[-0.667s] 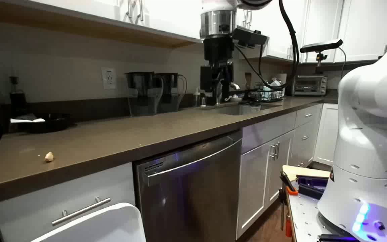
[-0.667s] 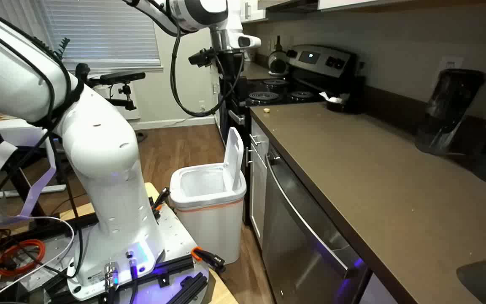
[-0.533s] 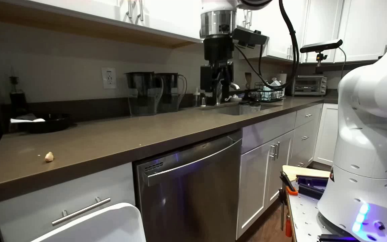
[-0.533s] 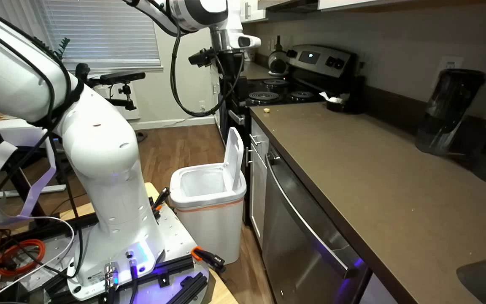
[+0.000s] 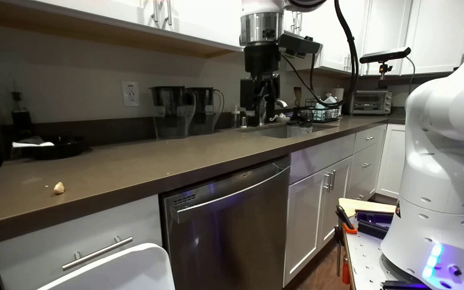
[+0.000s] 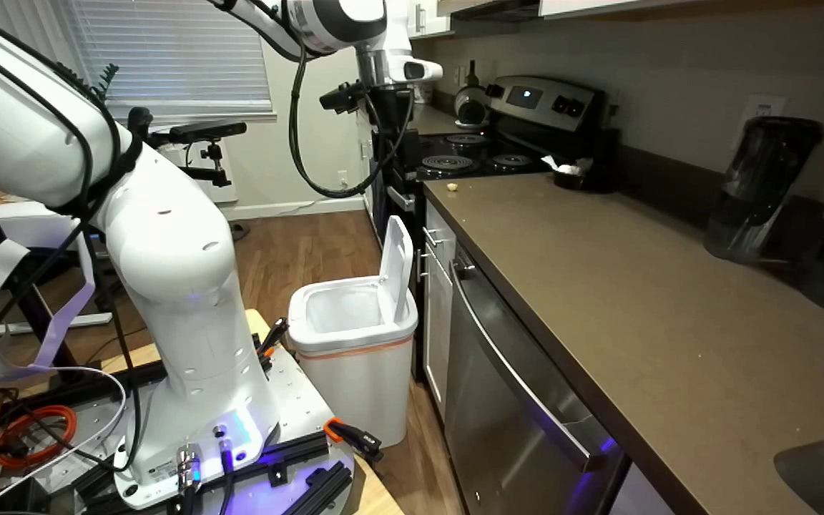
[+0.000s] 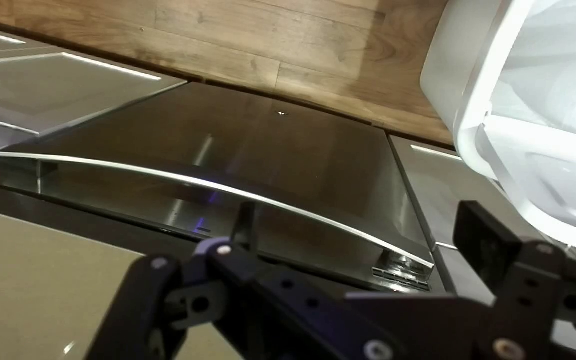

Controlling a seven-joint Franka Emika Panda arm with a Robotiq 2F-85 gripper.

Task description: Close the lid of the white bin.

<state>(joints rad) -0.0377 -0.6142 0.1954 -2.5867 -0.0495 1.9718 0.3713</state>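
The lid (image 6: 398, 261) stands open, roughly upright along the right edge of the white bin (image 6: 362, 390) in an exterior view, near the drawer front (image 5: 83, 227). It looks like a thin, light panel of stiff plastic, smooth enough to slip out of a weak pinch and unlikely to break under modest force; how firmly it swings cannot be told. The raised rim at its free top edge seems the place to take hold, though a push there from the drawer side, leftward and down over the opening, should do. Pushing low, by the hinged edge, would need more effort. The gap behind looks tight, so a reach from above is the safer one.

The bin may be light too: a hard sideways shove could slide or tip it. The dishwasher (image 6: 498, 436) lies to its near right, under the worktop (image 5: 135, 165).

Well apart from the lid, the claw (image 7: 363, 225) hangs high and points down, its fingers spread wide with nothing between them.
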